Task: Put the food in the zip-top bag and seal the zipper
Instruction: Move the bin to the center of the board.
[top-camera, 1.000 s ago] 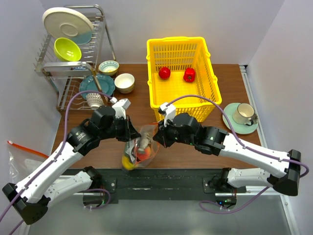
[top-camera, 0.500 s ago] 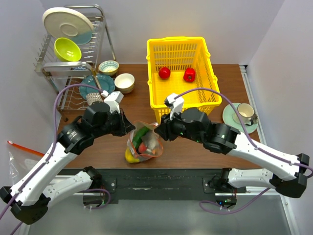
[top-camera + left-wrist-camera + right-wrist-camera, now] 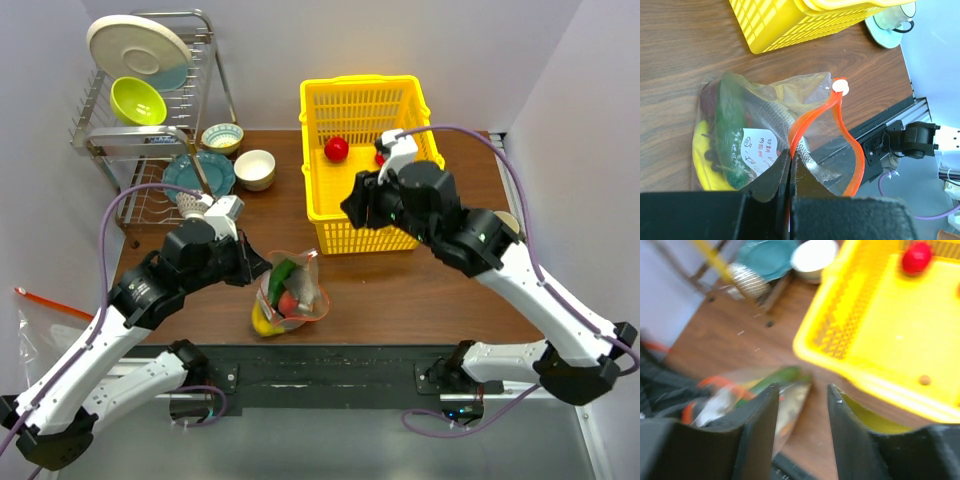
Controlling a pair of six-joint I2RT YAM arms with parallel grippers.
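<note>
- Pinching the zip-top bag (image 3: 765, 115), just in front of the yellow basket (image 3: 325, 215), with the left gripper (image 3: 791, 160): jaws clamped on the rim at the zipper (image 3: 812, 117), probably to keep the mouth agape for loading.
- Already holding cucumber (image 3: 730, 130), banana (image 3: 702, 160) and grey-beige piece (image 3: 772, 117) inside.
- Hovering the right gripper (image 3: 802, 390) over the basket's near wall, jaws apart and empty, likely bound for the red apple (image 3: 337, 149) inside.
- White sticker (image 3: 757, 150) on the bag; print too small to read.

Lab test cell staged as kitchen: white partition walls (image 3: 400, 40), dish rack (image 3: 95, 125), wooden table (image 3: 400, 290), mounting rail (image 3: 330, 375).
</note>
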